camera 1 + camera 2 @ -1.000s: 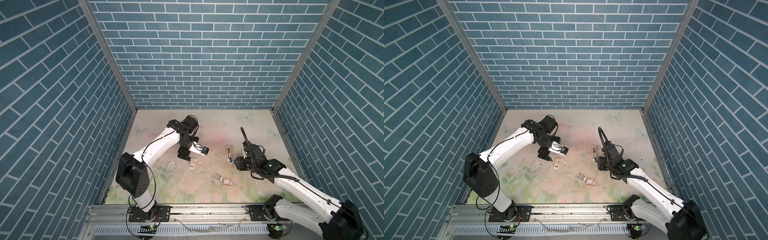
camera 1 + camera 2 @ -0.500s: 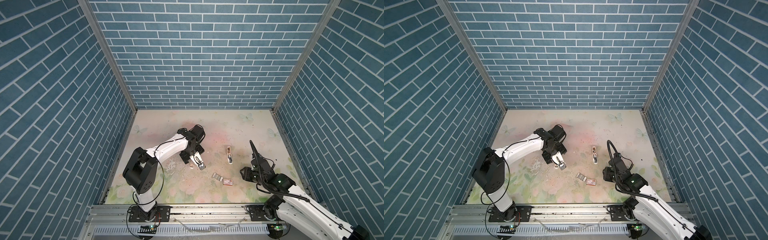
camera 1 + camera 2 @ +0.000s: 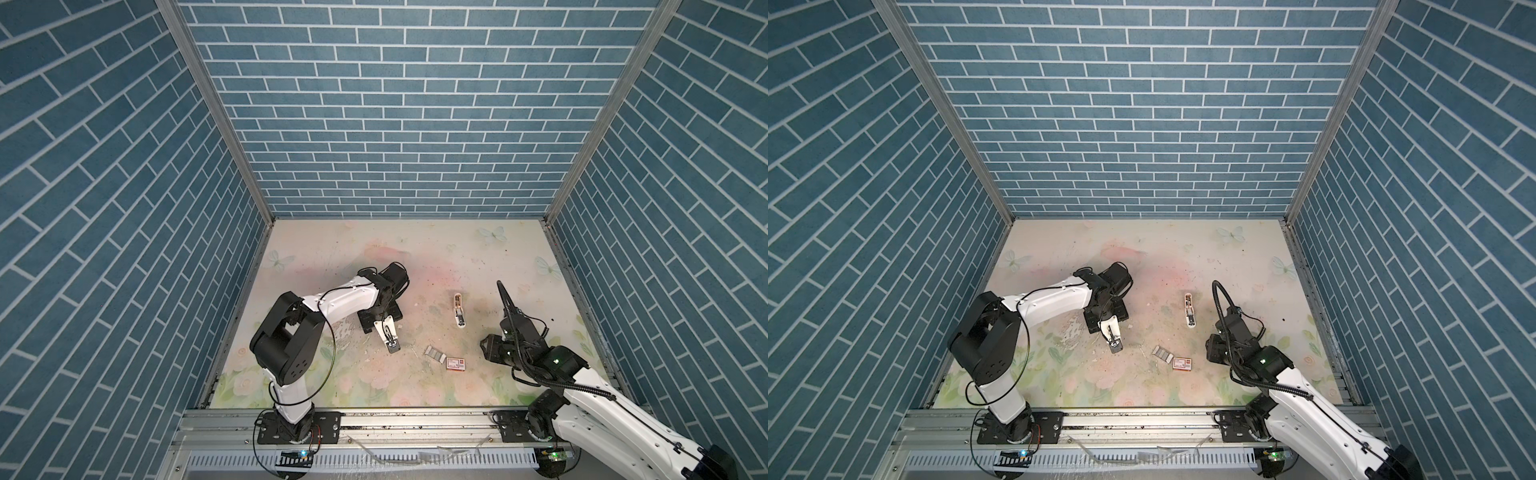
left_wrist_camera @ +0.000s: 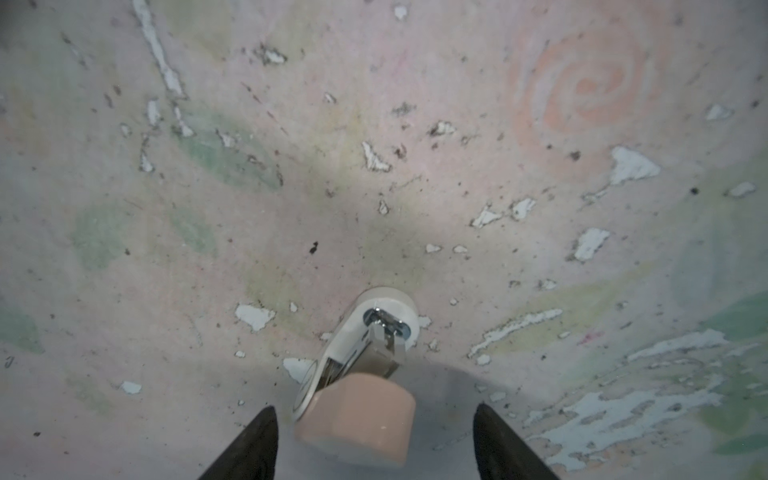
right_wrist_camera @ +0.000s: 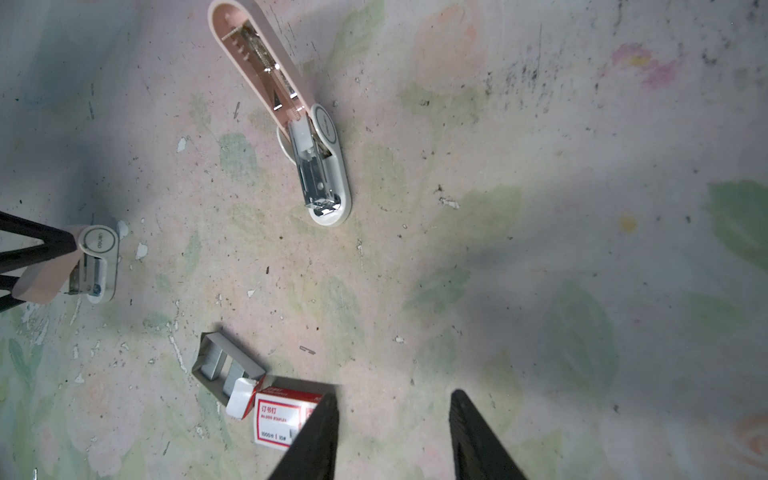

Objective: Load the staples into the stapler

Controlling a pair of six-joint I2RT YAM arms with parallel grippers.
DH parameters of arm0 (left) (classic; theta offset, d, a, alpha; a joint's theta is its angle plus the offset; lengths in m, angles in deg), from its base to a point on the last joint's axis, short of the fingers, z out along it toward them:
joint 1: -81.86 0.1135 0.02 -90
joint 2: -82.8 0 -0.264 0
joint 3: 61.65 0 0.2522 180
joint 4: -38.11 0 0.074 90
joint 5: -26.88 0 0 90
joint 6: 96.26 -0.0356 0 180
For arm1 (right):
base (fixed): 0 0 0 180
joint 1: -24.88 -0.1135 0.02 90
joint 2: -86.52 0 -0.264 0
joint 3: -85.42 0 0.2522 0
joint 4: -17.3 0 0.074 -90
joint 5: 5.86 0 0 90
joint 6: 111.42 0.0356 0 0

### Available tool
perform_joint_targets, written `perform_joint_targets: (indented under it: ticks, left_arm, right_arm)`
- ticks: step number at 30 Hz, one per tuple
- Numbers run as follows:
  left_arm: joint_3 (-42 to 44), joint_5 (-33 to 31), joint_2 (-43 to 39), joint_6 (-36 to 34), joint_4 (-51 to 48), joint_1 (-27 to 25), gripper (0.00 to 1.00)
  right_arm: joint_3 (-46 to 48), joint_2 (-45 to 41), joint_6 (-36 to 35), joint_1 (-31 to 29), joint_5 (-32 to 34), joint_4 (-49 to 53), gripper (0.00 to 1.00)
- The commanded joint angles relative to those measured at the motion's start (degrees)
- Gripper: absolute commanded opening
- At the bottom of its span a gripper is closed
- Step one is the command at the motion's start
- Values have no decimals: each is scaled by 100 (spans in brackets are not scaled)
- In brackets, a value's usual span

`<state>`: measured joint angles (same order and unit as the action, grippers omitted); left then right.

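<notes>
Pink-and-white opened stapler (image 5: 286, 120), pink-and-white small stapler (image 5: 99, 257), silvery-grey staples (image 5: 211, 363), red-and-white box (image 5: 278, 419), pastel floral tabletop (image 3: 415, 257), teal brick-pattern walls (image 3: 395, 104)

Red-and-white box (image 5: 276, 419) partly hidden behind a finger of the right tool (image 5: 394, 397); staples (image 3: 434, 353) small but visible in both top views

Both top views look down from high — wrist cameras close, facing the table (image 4: 166, 249).
</notes>
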<state>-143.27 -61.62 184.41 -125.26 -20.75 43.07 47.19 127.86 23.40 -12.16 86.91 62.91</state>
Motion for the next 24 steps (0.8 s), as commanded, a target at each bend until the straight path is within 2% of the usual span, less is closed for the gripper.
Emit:
perform_joint_targets:
  ticks: [1, 12, 24]
  left_arm:
    - [106, 18, 69, -296, 265, -33, 73]
    - [162, 12, 250, -457, 677, -33, 55]
    - [177, -97, 247, -308, 519, -39, 38]
  right_arm:
    - [90, 13, 202, -23, 82, -28, 45]
    - [240, -104, 276, -23, 57, -63, 43]
    - [283, -109, 256, -20, 97, -103, 41]
